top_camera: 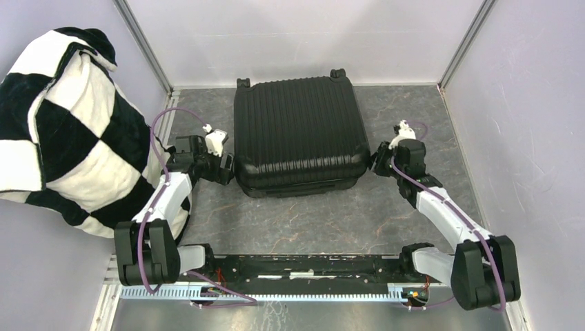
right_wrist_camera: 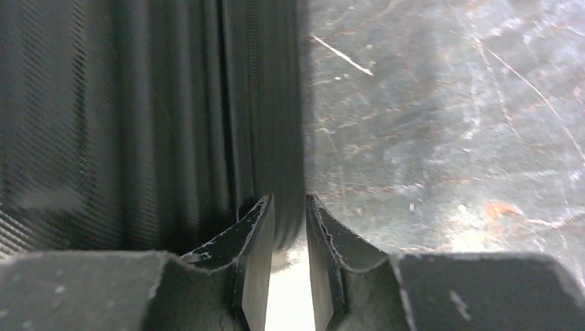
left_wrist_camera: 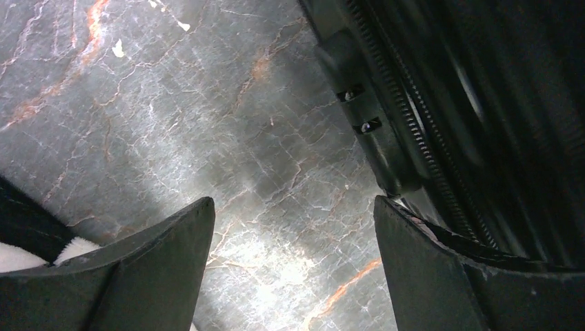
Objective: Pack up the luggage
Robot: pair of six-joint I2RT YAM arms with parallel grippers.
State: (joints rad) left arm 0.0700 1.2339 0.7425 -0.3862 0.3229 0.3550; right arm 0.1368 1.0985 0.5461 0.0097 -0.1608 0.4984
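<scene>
The luggage (top_camera: pixel 298 134) is a black ribbed hard-shell suitcase lying flat and closed at the middle back, caster wheels at its far edge. My left gripper (top_camera: pixel 226 169) is open beside its left side; the left wrist view shows bare floor between the fingers (left_wrist_camera: pixel 165 255), and the suitcase's zipper seam (left_wrist_camera: pixel 414 138) runs just past the right finger. My right gripper (top_camera: pixel 376 160) is at the suitcase's right side near the front corner. In the right wrist view its fingers (right_wrist_camera: pixel 256 234) stand a narrow gap apart, with a dark rim of the luggage (right_wrist_camera: pixel 290 172) running in between the tips.
A black-and-white checkered blanket (top_camera: pixel 62 124) is heaped at the left wall, right behind my left arm. Grey marbled floor (top_camera: pixel 310 221) lies between the suitcase and the arm bases. Walls close in the back and both sides.
</scene>
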